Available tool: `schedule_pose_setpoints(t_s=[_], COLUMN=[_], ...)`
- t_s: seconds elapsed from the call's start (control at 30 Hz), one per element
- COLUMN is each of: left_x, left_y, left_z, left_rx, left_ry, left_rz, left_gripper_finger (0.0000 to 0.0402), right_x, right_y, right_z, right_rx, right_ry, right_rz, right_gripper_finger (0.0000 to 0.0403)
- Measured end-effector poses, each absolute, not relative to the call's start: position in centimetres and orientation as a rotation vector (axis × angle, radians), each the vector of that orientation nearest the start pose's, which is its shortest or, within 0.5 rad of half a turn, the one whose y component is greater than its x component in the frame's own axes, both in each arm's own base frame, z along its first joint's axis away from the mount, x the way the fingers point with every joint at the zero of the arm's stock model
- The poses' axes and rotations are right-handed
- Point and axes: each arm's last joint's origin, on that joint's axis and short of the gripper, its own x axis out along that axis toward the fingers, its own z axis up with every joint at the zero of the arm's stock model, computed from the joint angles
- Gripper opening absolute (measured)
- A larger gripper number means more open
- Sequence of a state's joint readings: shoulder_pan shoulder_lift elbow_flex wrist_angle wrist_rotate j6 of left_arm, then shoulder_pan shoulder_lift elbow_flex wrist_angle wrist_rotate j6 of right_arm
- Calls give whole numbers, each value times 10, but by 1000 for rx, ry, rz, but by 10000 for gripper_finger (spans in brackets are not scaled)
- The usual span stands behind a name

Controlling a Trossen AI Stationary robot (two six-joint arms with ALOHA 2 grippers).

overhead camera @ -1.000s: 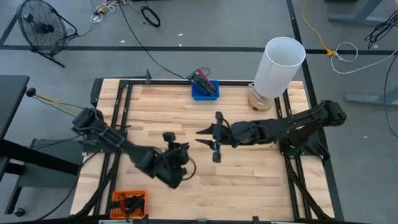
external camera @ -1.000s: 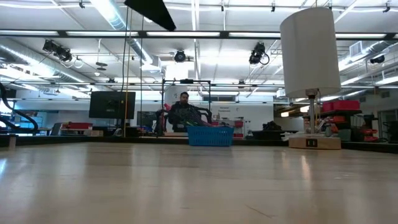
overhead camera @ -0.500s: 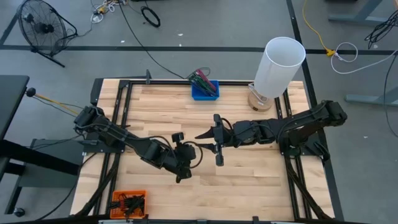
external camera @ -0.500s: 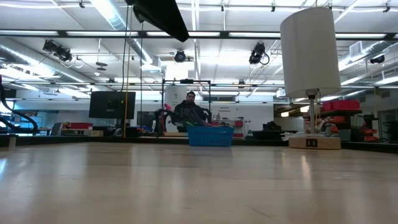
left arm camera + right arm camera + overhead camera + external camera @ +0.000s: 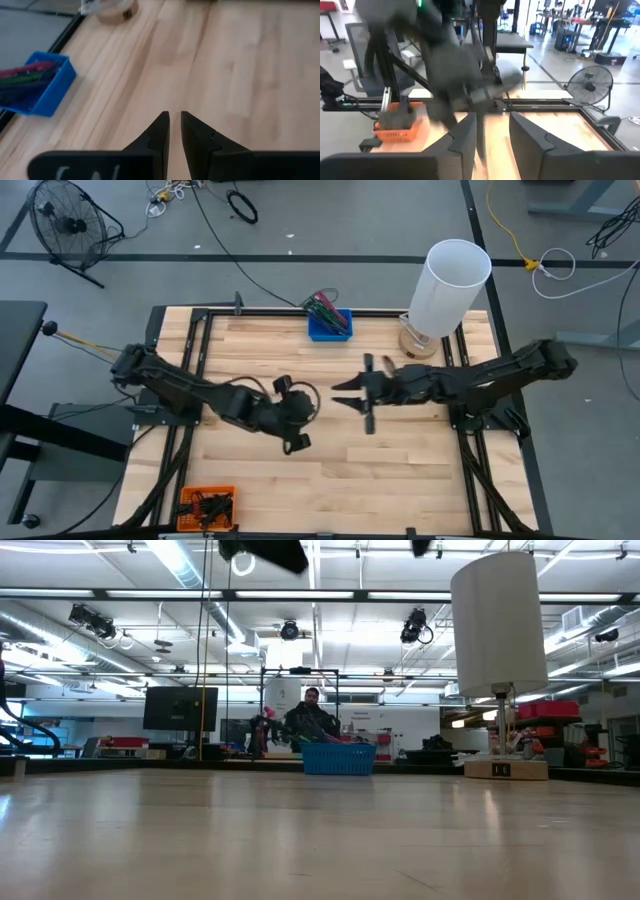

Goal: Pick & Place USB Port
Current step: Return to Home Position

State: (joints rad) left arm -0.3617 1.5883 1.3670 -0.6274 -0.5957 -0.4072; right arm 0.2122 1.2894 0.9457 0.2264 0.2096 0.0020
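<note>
No single USB port can be made out. An orange bin of dark parts sits at the table's near left corner. A blue bin of coloured cables sits at the far edge and also shows in the left wrist view. My left gripper hovers over the table's middle; its fingers stand almost together with nothing between them. My right gripper is open and empty just right of it, pointing at the left arm.
A tall white lamp stands on its round base at the far right and also shows in the low view. Black frame rails run along the table's sides. Bare wood lies under both grippers. A person sits beyond the far edge.
My left gripper has turned almost in place over the table's middle. My right gripper has drawn back a little toward the table's right edge.
</note>
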Motion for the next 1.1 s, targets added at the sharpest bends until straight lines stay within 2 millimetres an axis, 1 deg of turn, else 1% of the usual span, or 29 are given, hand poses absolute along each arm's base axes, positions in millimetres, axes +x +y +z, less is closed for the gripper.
schedule_pose_setpoints(t_s=[0.07, 0.23, 0.47, 0.67, 0.9, 1.0, 1.07, 1.1], left_x=[312, 289, 269, 255, 244, 241, 239, 238], left_y=[-102, -83, -57, -43, -38, -39, -38, -38], left_z=[319, 356, 385, 399, 408, 406, 399, 394], left_rx=[-22, -113, -185, -216, -234, -248, -274, -290], left_ry=[649, 538, 424, 368, 332, 298, 240, 202], left_rz=[348, 332, 376, 402, 405, 396, 385, 377], left_gripper_finger=[53, 53, 53, 53, 53, 53, 53, 53], right_x=[270, 230, 194, 170, 145, 132, 123, 120], right_y=[51, 39, 27, 21, 17, 15, 14, 13], right_z=[311, 287, 255, 227, 187, 168, 156, 151], right_rx=[-20, -23, -25, -28, -34, -33, -29, -34], right_ry=[105, 117, 137, 154, 185, 180, 160, 193], right_rz=[1, -21, -49, -58, -58, -58, -58, -58], right_gripper_finger=[116, 116, 116, 116, 116, 116, 116, 116])
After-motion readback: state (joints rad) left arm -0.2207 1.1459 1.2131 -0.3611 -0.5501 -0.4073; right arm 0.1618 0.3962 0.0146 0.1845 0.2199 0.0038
